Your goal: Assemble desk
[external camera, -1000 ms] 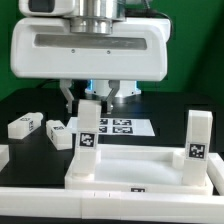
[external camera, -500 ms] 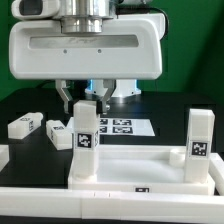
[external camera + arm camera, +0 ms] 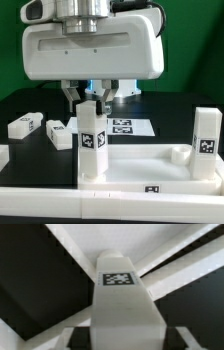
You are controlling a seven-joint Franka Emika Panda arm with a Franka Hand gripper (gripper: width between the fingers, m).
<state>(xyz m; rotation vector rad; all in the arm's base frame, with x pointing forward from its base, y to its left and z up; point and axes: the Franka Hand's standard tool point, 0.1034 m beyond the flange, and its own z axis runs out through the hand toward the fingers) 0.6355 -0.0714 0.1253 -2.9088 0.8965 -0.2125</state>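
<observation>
The desk's white tabletop point(image 3: 140, 166) lies rim-up near the front of the table. A white square-section leg point(image 3: 92, 140) with a black-and-white tag stands upright at its corner on the exterior view's left. My gripper point(image 3: 90, 98) reaches down over the top of this leg, shut on it, one finger on each side. A second tagged leg point(image 3: 208, 135) stands at the corner on the exterior view's right. In the wrist view the held leg point(image 3: 122, 303) fills the middle between my fingers point(image 3: 70, 335), with the tabletop's rim point(image 3: 175, 255) beyond it.
Two loose white legs point(image 3: 22, 126) point(image 3: 58, 131) lie on the black table on the exterior view's left. The marker board point(image 3: 128, 127) lies flat behind the tabletop. A long white bar point(image 3: 50, 196) runs along the front edge. The robot's large white body point(image 3: 95, 45) hangs above.
My gripper and the leg in it have stayed in about the same place. The tabletop and the other standing leg have moved a little toward the exterior view's right.
</observation>
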